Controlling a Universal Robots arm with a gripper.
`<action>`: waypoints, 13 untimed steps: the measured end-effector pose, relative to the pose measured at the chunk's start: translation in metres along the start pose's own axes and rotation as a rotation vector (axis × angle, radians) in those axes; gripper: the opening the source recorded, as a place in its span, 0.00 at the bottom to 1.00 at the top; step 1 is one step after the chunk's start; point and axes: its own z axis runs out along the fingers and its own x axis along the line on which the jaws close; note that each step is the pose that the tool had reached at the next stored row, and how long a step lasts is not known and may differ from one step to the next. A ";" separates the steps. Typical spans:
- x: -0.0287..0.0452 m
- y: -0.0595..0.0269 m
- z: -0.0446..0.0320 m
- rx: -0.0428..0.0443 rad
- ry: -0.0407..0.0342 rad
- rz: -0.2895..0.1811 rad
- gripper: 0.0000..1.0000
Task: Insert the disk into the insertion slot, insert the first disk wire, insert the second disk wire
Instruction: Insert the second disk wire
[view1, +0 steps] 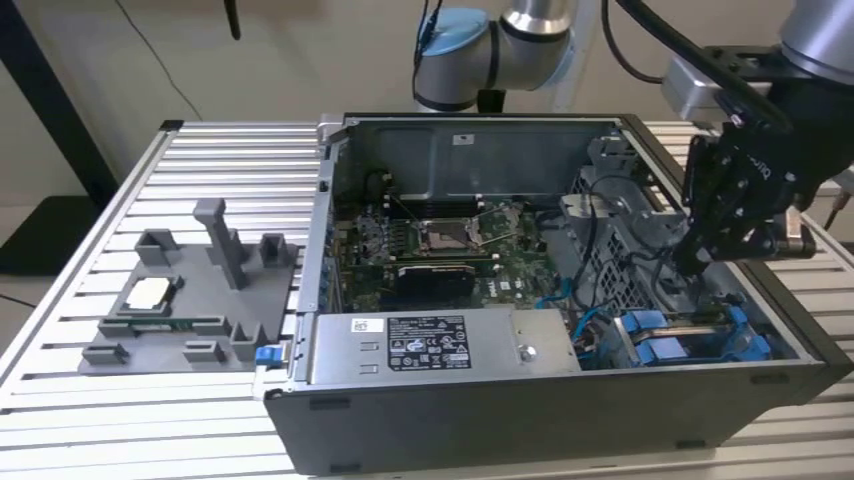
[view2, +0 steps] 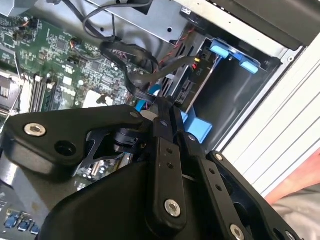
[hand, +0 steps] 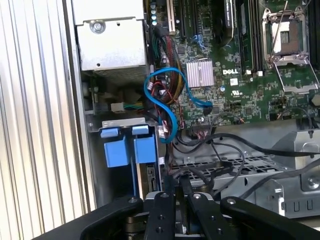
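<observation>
Gripper (view1: 685, 268) hanging at right of exterior view, fingers pinching together on black wire (view2: 131, 80). Disk (hand: 150, 182) sitting in slot (view1: 694, 335), lower right. Risk: wire slipping or plug jamming if connector is tilting off-line

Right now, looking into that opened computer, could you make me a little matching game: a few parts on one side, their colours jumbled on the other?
Parts:
1. motherboard
2. looped data cable
3. power-supply box
4. gripper

Colours:
A. black
B. silver-grey with a white label
C. green
D. bright blue

Pairs: 1-C, 2-D, 3-B, 4-A
</observation>
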 end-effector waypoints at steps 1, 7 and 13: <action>0.0014 -0.0002 0.0004 -0.0022 0.0002 -0.002 0.16; 0.0112 -0.0013 0.0037 -0.0169 0.0020 -0.017 0.16; 0.0200 -0.0026 0.0123 -0.0220 0.0028 -0.033 0.16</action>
